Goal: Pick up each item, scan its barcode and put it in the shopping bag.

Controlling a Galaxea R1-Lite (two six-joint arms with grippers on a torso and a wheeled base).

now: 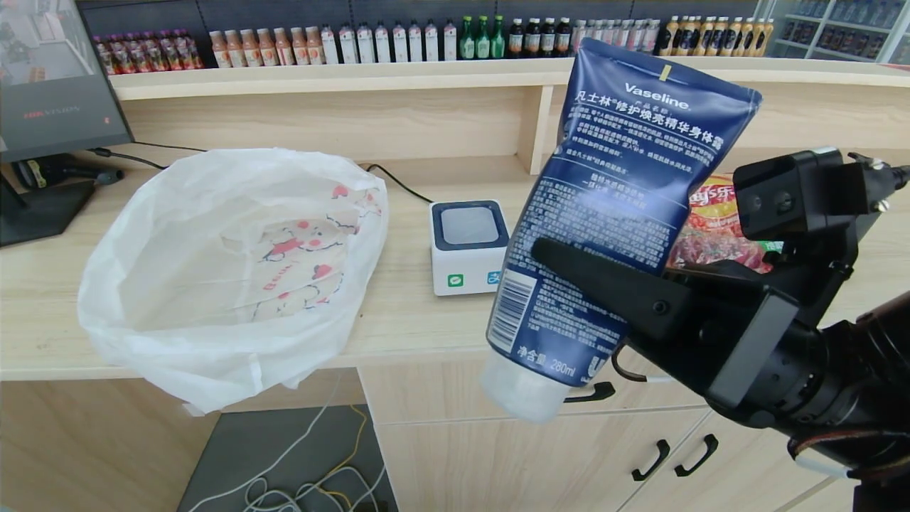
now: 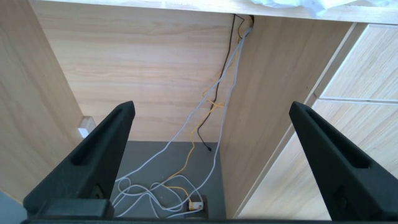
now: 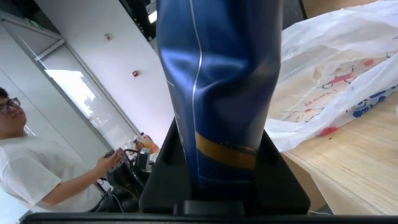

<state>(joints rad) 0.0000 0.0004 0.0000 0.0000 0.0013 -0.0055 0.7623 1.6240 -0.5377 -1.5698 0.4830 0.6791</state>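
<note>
Gripper of the right arm (image 1: 563, 260) clamps a dark-blue soft plastic lotion tube (image 1: 625, 178) across its lower half and holds it in the air, translucent cap down and crimped end up. The grip sits clear of the barcode (image 1: 509, 310), which lies near the cap end and faces the head camera rather than the reader. The tube probably has to be turned before it can be scanned.

Beneath it runs the long pale-wood desk (image 1: 405, 320), which carries everything else. At the desk's left end the white, thin plastic shopping bag with red cartoon print (image 1: 227, 270) stands with its mouth spread wide and turned upward, evidently so that goods can be dropped in from above; part of it hangs over the front edge.

Between bag and tube stands the small white cube scanner with a blue-framed glass top (image 1: 468, 245), window facing up, so a barcode must be shown to it from above. The tube hangs just to its right and nearer the camera, not over the window.

A red crinkled snack packet (image 1: 711, 227) lies on the desk behind the tube, seemingly next in line.

Left gripper (image 2: 211, 112) hangs below the desk, jaws spread wide and empty, above loose cables (image 2: 168, 186) on the floor.
</note>
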